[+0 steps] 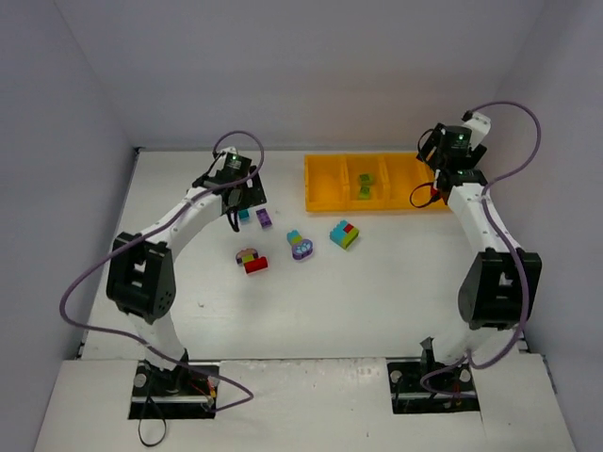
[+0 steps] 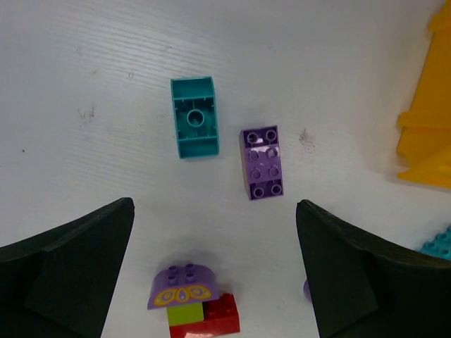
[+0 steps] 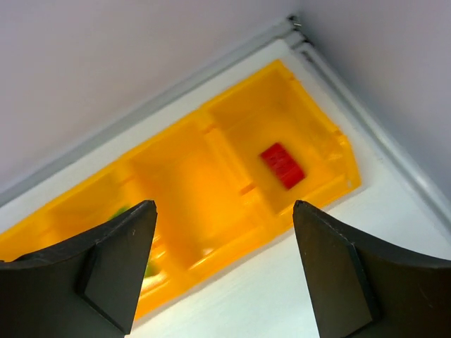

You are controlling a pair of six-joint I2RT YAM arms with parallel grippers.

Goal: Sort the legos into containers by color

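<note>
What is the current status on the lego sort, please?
Left tool open over teal brick, purple brick. Right tool open over tray, red brick inside. Nothing blocking.

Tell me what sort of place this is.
Probably a robotics test cell: plain walls box in a white table, left arm and right arm bolted at its near edge, legos beside a divided tray.
</note>
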